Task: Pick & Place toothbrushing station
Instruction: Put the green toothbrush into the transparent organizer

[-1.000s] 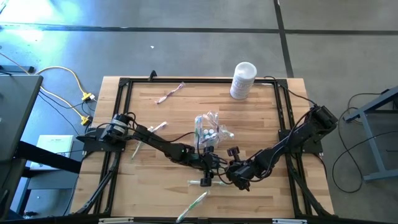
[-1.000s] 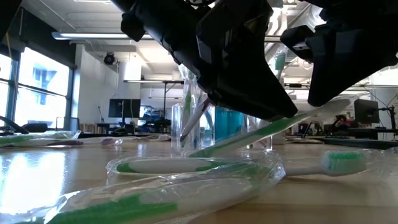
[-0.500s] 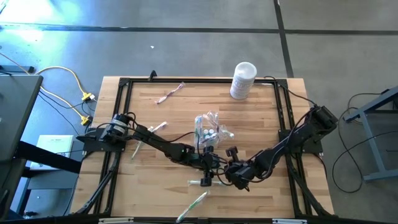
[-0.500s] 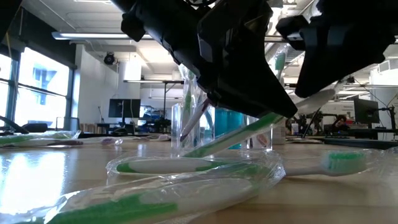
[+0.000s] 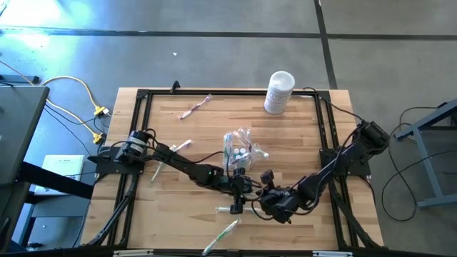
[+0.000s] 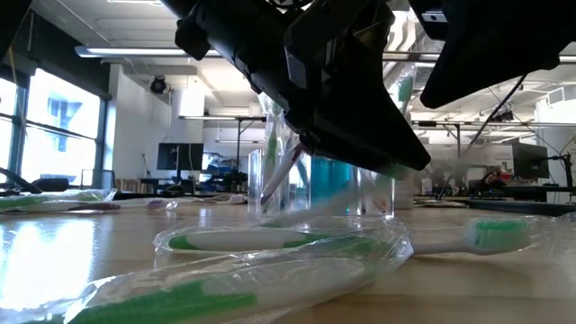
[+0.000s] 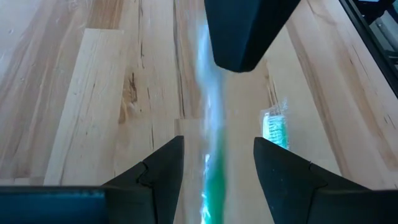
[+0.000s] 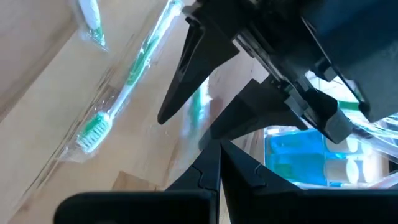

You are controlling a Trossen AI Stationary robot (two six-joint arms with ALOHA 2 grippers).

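A clear plastic cup [image 5: 238,153] with toothbrushes and teal tubes [image 8: 292,155] in it stands at mid-table. Just on its near side my two grippers meet. My left gripper [image 7: 217,140] is open, and a green-and-white toothbrush [image 7: 211,124] runs lengthwise through the gap between its fingers. That toothbrush shows only as a blur. My right gripper [image 8: 221,146] is shut, and its tip [image 7: 239,37] sits at the toothbrush's far end, facing the left gripper. In the low view both grippers are dark shapes above the table, the right one [image 6: 504,45] higher. My right gripper is shut on one end of the toothbrush [image 8: 202,134], pinched at the tips of its two fingers. The fingers slant down from the table's right side, roughly in line with the toothbrush. The toothbrush slopes down from the hold through my left gripper's gap; blur hides its lower end.
A white canister [image 5: 278,91] stands at the far right. Loose toothbrushes lie near the front edge [image 5: 227,230], under the grippers [image 5: 232,209], at the left [image 5: 156,171] and, pink, at the far left [image 5: 194,107]. A black frame rail [image 5: 139,143] borders the table.
My right gripper has risen a little and rolled about its own line, still shut. The held end of the green-and-white toothbrush has swung upward with it, and the toothbrush, sharp before, now shows only as a blur.
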